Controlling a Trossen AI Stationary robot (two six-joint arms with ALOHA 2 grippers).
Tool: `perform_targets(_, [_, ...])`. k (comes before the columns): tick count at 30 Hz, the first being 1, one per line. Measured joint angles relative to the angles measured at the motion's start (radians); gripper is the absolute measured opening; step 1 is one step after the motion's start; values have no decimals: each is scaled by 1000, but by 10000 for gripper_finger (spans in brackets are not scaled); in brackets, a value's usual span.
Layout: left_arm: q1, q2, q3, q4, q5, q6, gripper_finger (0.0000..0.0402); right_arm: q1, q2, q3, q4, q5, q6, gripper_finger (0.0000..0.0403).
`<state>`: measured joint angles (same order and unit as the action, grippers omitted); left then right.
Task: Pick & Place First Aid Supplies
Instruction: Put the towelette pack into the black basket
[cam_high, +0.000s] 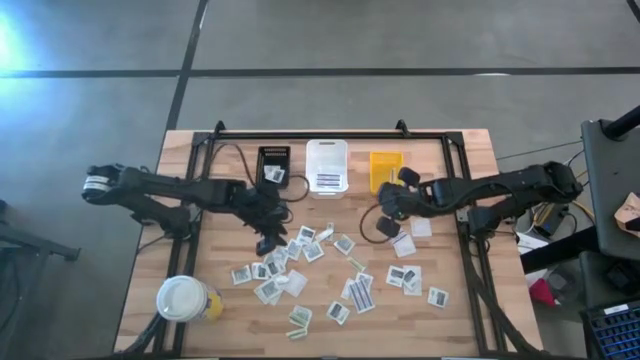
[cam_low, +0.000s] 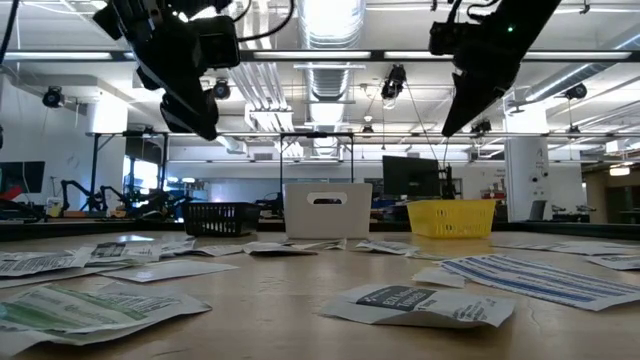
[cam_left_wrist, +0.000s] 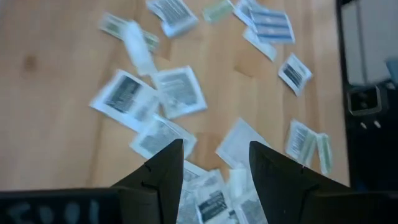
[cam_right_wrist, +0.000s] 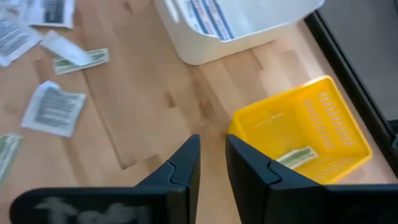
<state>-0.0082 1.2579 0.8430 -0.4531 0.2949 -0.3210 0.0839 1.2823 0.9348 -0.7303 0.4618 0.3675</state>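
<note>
While the scattered small flat paper packets (cam_high: 300, 262) are spread over the middle and near part of the light wooden table (cam_high: 470, 310), the left gripper (cam_left_wrist: 214, 165) is held raised over the far-left edge of that scatter, its two dark fingers spread apart and empty. In the left wrist view, white square packets with dark printed patches (cam_left_wrist: 179, 92) are seen directly ahead of and below the parted fingers, lying flat at mixed angles. The left arm is therefore judged the nearer one for the next pick. The right gripper (cam_right_wrist: 212, 163) is poised beside the small yellow plastic bin (cam_right_wrist: 305, 134), its fingers a narrow gap apart with nothing between them; a pale green strip (cam_right_wrist: 293, 156) already lies inside that bin.
</note>
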Motion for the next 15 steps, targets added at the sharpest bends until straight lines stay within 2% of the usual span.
perform_targets(7, [-4, 92, 23, -4, 79, 24, 175, 60, 0, -1, 0, 0, 27, 59])
perform_targets(15, [-34, 180, 23, 7, 87, 92, 175, 96, 0, -3, 2, 0, 62, 59])
